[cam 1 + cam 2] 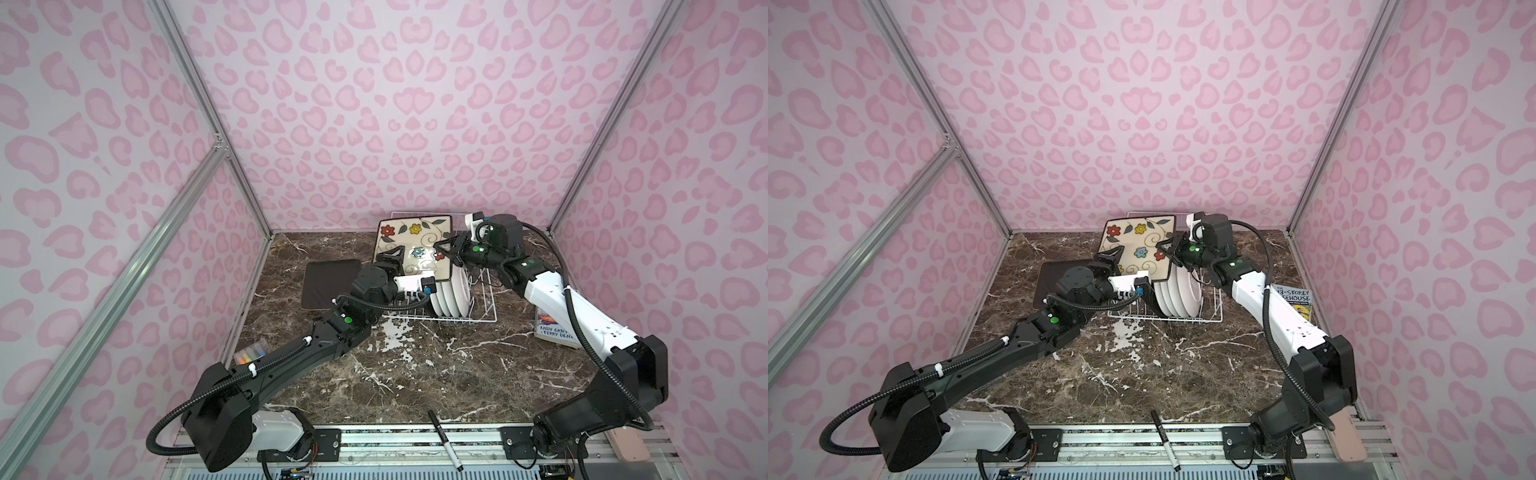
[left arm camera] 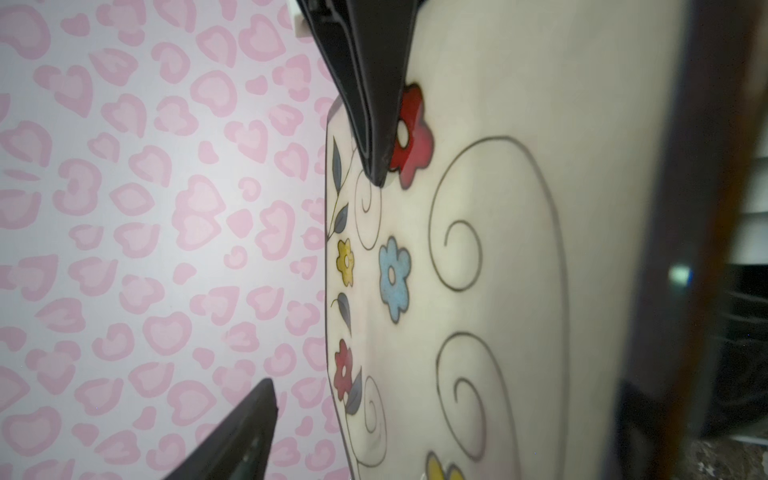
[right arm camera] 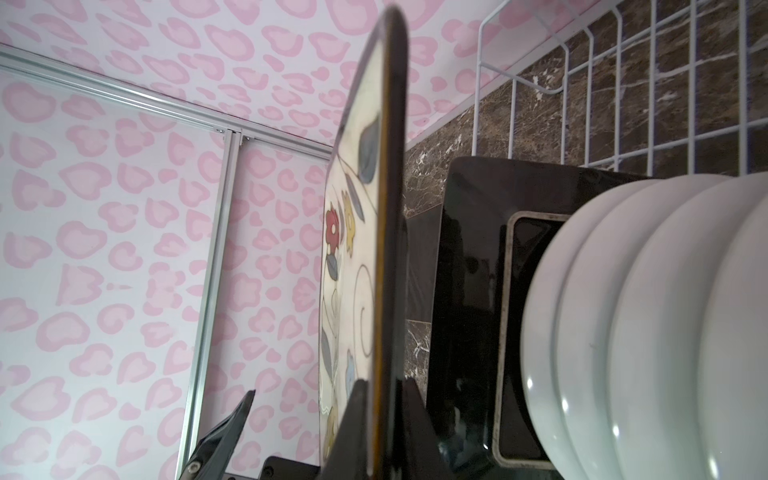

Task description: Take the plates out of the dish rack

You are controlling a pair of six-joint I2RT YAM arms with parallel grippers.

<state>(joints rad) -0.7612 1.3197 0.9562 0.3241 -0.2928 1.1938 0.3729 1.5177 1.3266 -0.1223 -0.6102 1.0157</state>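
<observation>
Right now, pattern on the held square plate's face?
The square plate: cream, red/yellow/blue flowers, dark swirls; left wrist view best.

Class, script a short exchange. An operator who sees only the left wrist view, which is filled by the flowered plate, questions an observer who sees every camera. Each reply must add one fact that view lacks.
Operator: My left tool is open beside the flowered plate. Is anything holding it?
Observer: Yes, the right tool is shut on its edge.
Operator: What is in the dish rack?
Observer: Several round white plates stand on edge there, with a dark square plate upright beside them.
Operator: Is any plate already out?
Observer: One dark brown plate lies flat on the table, left of the rack.
</observation>
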